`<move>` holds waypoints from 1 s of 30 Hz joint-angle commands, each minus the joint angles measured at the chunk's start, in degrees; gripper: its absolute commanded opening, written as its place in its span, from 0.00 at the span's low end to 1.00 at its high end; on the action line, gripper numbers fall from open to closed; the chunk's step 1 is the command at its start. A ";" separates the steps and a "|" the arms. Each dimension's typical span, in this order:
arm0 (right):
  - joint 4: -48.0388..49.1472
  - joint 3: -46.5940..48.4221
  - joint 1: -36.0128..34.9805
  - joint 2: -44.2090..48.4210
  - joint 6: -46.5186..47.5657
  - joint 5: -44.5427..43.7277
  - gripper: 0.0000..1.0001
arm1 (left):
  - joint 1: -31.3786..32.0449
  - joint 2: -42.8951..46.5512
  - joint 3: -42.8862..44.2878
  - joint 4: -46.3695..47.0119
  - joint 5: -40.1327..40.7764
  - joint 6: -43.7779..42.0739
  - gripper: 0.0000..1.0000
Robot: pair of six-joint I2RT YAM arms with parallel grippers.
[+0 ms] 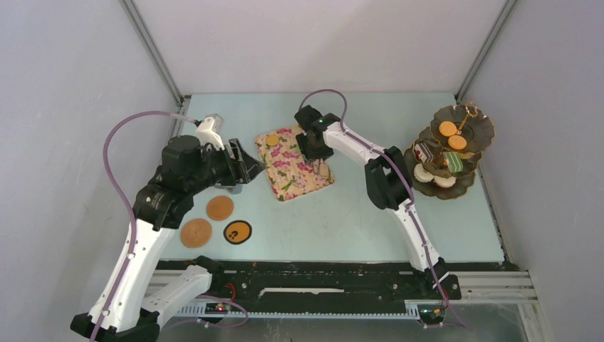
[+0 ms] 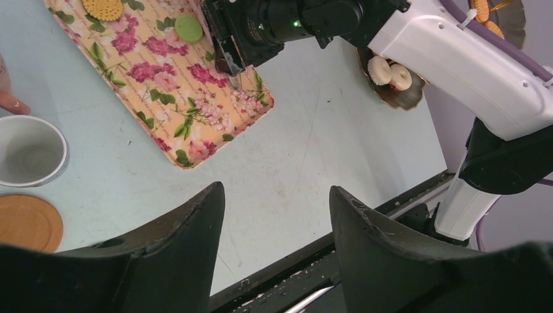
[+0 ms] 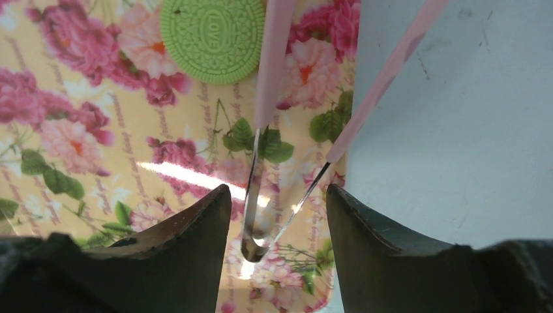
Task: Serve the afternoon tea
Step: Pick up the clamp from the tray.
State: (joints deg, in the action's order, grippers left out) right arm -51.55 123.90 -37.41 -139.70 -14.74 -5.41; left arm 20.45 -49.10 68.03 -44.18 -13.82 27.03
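Note:
The dark three-tier stand [image 1: 476, 127] at the right holds biscuits, cake slices and donuts; its donuts also show in the left wrist view [image 2: 390, 72]. A green biscuit [image 3: 212, 39] and a yellow biscuit [image 2: 103, 8] lie on the floral tray [image 1: 288, 182]. A white mug [image 2: 29, 150] stands beside an orange coaster [image 2: 26, 222]. Three coasters [image 1: 220, 207] lie at front left. My right gripper [image 3: 277, 192] is open over the tray, its fingers on either side of the pink tongs' [image 3: 274, 59] metal hinge end without touching it. My left gripper [image 2: 277, 195] is open and empty above the table.
The right arm [image 2: 456, 45] reaches across the far side of the left wrist view. A pink-orange edge [image 2: 8, 98], perhaps a mug, shows at the left border. The black base rail [image 1: 320, 274] runs along the near table edge. Walls close in both sides.

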 commanded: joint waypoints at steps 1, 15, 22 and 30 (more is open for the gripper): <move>2.88 -2.21 -1.46 1.30 -5.70 -8.71 0.59 | -0.57 1.16 -0.21 1.68 -1.32 1.59 0.66; 6.75 -4.43 -1.75 2.06 -4.78 -16.92 0.29 | -0.56 4.99 -1.67 -0.46 -0.57 2.41 0.66; 4.99 -5.59 0.53 9.50 -4.47 -9.23 0.13 | -0.50 6.95 -2.20 -0.67 -0.47 3.02 0.65; 13.78 -15.72 2.39 16.75 -2.51 5.67 0.20 | -0.57 7.95 -3.69 0.74 -1.36 3.98 0.66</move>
State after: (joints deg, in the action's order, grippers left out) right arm -44.07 110.98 -35.55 -127.85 -18.63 -7.27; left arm 20.45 -41.45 64.34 -45.19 -13.98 30.02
